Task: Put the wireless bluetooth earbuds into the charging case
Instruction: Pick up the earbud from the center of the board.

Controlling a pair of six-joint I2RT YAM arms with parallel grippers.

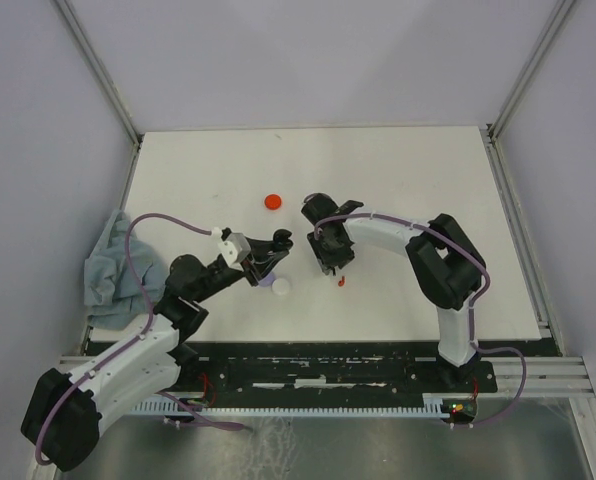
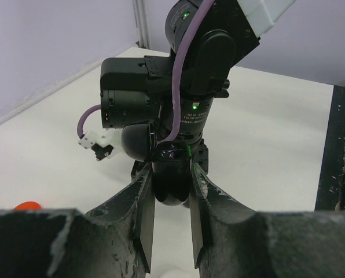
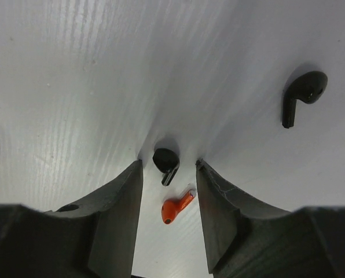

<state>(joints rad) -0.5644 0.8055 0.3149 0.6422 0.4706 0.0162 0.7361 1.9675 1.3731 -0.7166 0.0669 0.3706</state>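
Observation:
A small black earbud point(image 3: 164, 159) lies on the white table right between the fingertips of my right gripper point(image 3: 168, 164), which is open around it with a gap on both sides. An orange-red earbud point(image 3: 175, 208) lies just nearer, also between the fingers, and shows as a red speck point(image 1: 341, 283) from above. A second black earbud point(image 3: 303, 95) lies apart, up to the right. My left gripper point(image 2: 171, 174) is shut on a glossy black rounded charging case point(image 2: 172, 188), held just left of the right gripper point(image 1: 330, 262).
A red round disc point(image 1: 272, 201) lies beyond both grippers. A white disc point(image 1: 280, 286) sits under the left gripper point(image 1: 266, 268). A crumpled grey-blue cloth point(image 1: 108, 270) hangs over the table's left edge. Grey walls enclose the table.

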